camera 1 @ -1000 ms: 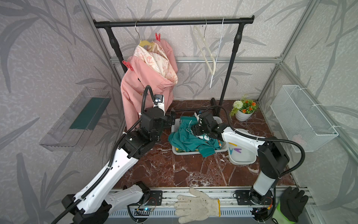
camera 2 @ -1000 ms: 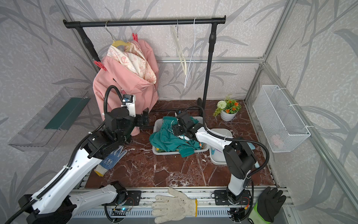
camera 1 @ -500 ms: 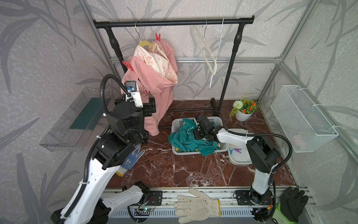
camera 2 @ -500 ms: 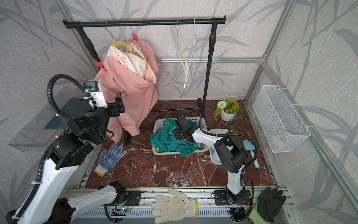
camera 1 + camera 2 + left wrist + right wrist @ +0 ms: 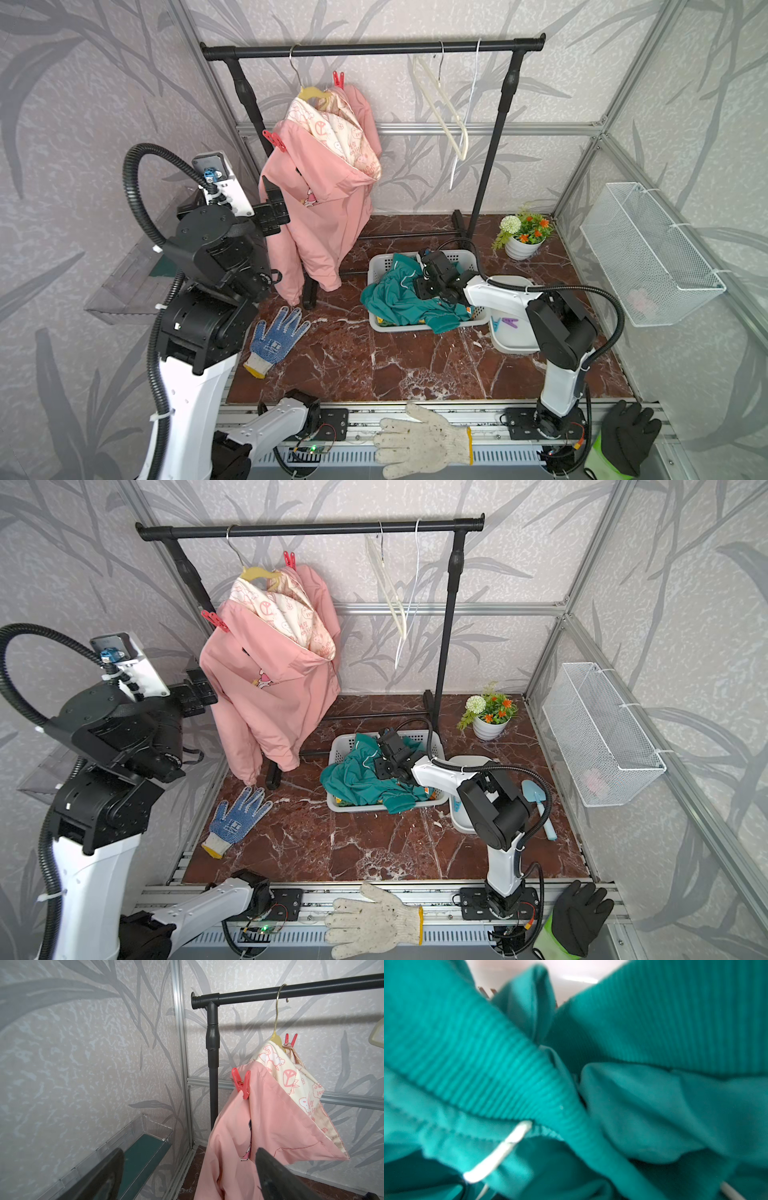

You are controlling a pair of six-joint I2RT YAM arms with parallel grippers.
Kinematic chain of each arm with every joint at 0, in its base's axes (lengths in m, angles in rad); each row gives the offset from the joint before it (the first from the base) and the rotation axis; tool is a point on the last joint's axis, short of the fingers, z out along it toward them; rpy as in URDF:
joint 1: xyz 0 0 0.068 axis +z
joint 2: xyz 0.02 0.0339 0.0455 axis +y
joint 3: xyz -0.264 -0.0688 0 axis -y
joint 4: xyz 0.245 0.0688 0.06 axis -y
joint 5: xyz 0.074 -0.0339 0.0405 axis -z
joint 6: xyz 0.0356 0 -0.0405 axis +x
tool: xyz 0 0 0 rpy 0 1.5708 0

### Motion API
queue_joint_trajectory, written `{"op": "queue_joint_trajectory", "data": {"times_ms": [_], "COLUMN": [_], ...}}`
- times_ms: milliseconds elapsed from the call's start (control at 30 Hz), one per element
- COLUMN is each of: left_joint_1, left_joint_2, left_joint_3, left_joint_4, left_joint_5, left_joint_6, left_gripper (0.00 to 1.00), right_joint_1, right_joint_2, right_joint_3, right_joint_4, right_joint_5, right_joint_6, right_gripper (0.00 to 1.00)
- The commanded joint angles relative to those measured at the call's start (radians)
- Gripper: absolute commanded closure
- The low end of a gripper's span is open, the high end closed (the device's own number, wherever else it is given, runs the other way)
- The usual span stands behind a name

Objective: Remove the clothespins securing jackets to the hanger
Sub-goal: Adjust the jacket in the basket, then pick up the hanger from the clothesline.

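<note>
The left end effector point(image 5: 189, 1151) gapes wide below a red plastic clothespin point(image 5: 242, 1082) on the smooth pink jacket point(image 5: 270, 1126); whether the right end effector point(image 5: 424, 278), buried in the ribbed teal jacket point(image 5: 508, 1053), grips anything I cannot tell.

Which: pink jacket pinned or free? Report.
Pinned: one red clothespin grips the pink jacket at the shoulder, a second clothespin beside the hanger hook.
</note>
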Motion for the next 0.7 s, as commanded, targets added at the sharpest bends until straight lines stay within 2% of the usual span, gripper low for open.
{"op": "queue_joint_trajectory", "data": {"times_ms": [0, 200, 300, 400, 533, 667], "left_joint_1": [0.086, 0.346, 0.431, 0.457, 0.458, 0.459], "left_joint_2": [0.049, 0.100, 0.138, 0.139, 0.134, 0.177], "left_joint_3": [0.045, 0.079, 0.086, 0.038, 0.002, 0.028], "left_joint_4": [-0.077, -0.119, -0.124, -0.057, 0.005, 0.004], "left_joint_5": [0.127, 0.480, 0.625, 0.737, 0.810, 0.896], "left_joint_6": [-0.039, -0.116, -0.147, -0.143, -0.152, -0.149], "left_gripper": [0.03, 0.03, 0.03, 0.06, 0.07, 0.19], "right_joint_1": [0.006, 0.005, 0.005, 0.005, 0.004, 0.003], "right_joint_2": [0.021, 0.011, 0.010, 0.001, -0.011, -0.008], "right_joint_3": [-0.046, -0.064, -0.064, -0.067, -0.070, -0.062], "right_joint_4": [-0.088, -0.063, -0.063, -0.063, -0.065, -0.072], "right_joint_5": [-0.022, -0.024, -0.025, -0.023, -0.019, -0.019], "right_joint_6": [-0.007, -0.017, -0.021, -0.026, -0.032, -0.036], "right_gripper": [0.42, 0.41, 0.41, 0.41, 0.41, 0.41]}}
